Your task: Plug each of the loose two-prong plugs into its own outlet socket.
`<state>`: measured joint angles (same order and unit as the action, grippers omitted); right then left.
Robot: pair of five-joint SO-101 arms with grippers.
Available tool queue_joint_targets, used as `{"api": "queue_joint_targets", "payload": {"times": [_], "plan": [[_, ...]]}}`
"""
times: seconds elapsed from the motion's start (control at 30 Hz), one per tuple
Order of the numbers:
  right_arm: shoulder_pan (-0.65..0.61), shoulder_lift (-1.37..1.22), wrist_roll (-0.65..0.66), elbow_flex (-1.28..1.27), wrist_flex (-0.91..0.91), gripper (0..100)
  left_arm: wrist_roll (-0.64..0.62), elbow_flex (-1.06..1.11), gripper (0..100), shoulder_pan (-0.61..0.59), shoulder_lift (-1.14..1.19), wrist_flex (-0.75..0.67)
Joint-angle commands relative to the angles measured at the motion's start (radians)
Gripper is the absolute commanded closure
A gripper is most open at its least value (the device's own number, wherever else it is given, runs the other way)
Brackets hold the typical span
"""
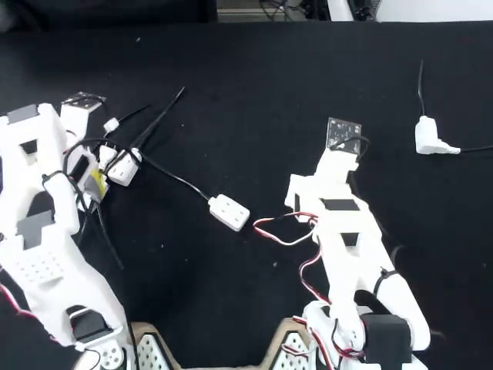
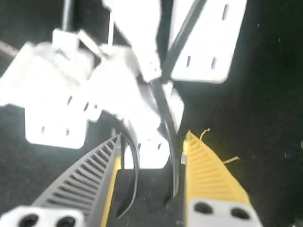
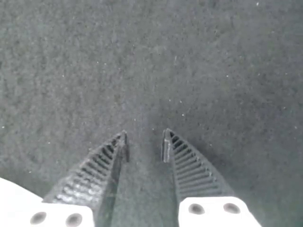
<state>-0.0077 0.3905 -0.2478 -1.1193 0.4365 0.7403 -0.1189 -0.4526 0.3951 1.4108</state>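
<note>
Fingers (image 2: pixel 102 170) of the left gripper (image 2: pixel 151 142) stand spread, 1 grey and 1 yellow, with 2 black cables (image 2: pixel 165 109) in the gap between them and a white plug beyond the fingertips; contact between pads and cables cannot be confirmed. Also beyond the fingertips the left wrist view shows 3 white socket blocks, 1 (image 2: pixel 208 42) on the yellow finger's side with slots facing the camera, 1 (image 2: pixel 52 113) on the grey finger's side and 1 straight ahead of the gap, all crowded against other white parts. In the high view this cluster (image 1: pixel 119 163) sits at the left of the black table (image 1: pixel 254 92), touching the left arm's tip. A cable runs from it to a socket block (image 1: pixel 229 212), which lies alone near the table's centre, between the 2 arms. Right gripper (image 3: pixel 144 142) fingers (image 3: pixel 189 165) are slightly parted with nothing between them, over bare cloth. In the high view the right arm (image 1: pixel 347 231) stands right of centre. A second white plug (image 1: pixel 431 137) with its own black lead lies at the table's right side, well apart from both arms but joined to a white socket block.
</note>
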Motion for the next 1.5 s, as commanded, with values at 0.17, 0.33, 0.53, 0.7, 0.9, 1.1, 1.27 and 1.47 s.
{"api": "queue_joint_targets", "payload": {"times": [0.17,0.33,0.53,0.7,0.9,1.1,1.27,1.47], "plan": [[-0.002,0.041,-0.009,0.062,0.005,88.3,-0.091,-0.116,83,-0.004,-0.044,0.028],[-0.002,0.041,-0.009,0.064,0.005,88.3,-0.087,-0.185,95,-0.021,-0.095,0.100],[-0.002,0.041,-0.009,0.062,0.005,88.3,-0.086,-0.206,97,-0.050,-0.106,0.115],[-0.002,0.041,-0.009,0.062,0.005,88.3,-0.012,-0.202,94,-0.107,-0.097,0.163],[-0.002,0.041,-0.009,0.064,0.005,88.3,0.091,-0.199,85,-0.220,-0.097,0.227],[-0.003,0.041,-0.009,0.064,0.005,88.3,0.127,-0.209,82,-0.263,-0.106,0.230],[-0.003,0.041,-0.009,0.062,0.003,88.3,0.114,-0.242,82,-0.188,-0.107,0.233],[-0.002,0.039,-0.009,0.059,0.002,88.3,-0.025,-0.364,82,0.008,-0.095,0.224]]}}
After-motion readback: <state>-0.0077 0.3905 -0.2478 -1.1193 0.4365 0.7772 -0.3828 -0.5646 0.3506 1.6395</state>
